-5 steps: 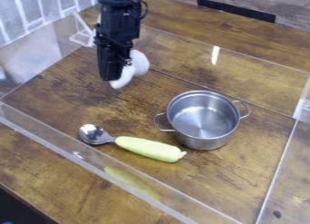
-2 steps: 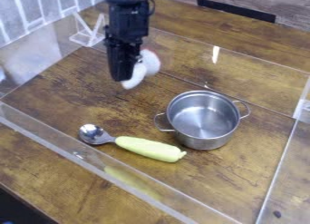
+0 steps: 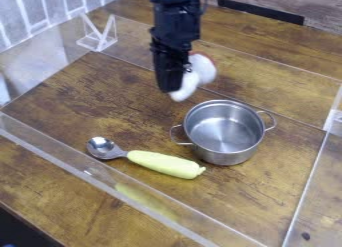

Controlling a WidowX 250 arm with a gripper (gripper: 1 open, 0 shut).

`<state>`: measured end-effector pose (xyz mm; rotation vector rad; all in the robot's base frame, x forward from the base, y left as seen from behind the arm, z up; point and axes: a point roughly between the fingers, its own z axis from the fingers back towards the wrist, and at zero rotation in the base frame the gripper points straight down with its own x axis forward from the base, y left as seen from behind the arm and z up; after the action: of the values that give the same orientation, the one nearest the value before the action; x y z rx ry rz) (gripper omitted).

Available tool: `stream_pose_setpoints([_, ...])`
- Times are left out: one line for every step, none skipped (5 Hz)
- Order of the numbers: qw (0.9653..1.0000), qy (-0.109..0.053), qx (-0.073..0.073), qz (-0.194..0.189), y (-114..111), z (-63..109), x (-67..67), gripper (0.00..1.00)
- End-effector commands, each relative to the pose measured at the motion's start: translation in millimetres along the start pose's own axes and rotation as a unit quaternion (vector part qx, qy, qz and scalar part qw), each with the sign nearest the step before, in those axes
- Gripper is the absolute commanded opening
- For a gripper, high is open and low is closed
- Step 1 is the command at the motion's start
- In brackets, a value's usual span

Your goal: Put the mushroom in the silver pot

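The claw (image 3: 175,88) points down and is clenched on the mushroom (image 3: 197,75), holding it off the counter (image 3: 74,101) toward the back edge, close behind the pot's (image 3: 225,132) left rim but not over its opening. The pot stands upright right of the counter's middle. A spoon (image 3: 103,147) with a yellow-green handle lies near the front edge.

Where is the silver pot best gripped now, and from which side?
Pinch the near rim of the silver pot from straight above: it stands upright, lidless and empty, so one finger can drop inside the wall. The loop handles look too small to catch reliably.
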<state>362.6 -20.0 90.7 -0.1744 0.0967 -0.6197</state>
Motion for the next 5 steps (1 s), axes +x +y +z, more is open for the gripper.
stream_pose_setpoints([0.9991,-0.039,0.012,-0.009,-30.2,26.7,8.2,0.0])
stream_pose_setpoints([0.9988,-0.048,0.004,0.004,-45.0,31.3,13.0,0.0])
stream_pose_setpoints([0.9977,-0.056,-0.009,0.038,-63.5,28.3,21.2,0.0])
stream_pose_setpoints([0.996,-0.055,-0.026,0.065,-73.0,22.7,30.1,1.0])
stream_pose_setpoints([0.9988,-0.029,-0.039,0.013,-65.2,20.5,30.0,0.0])
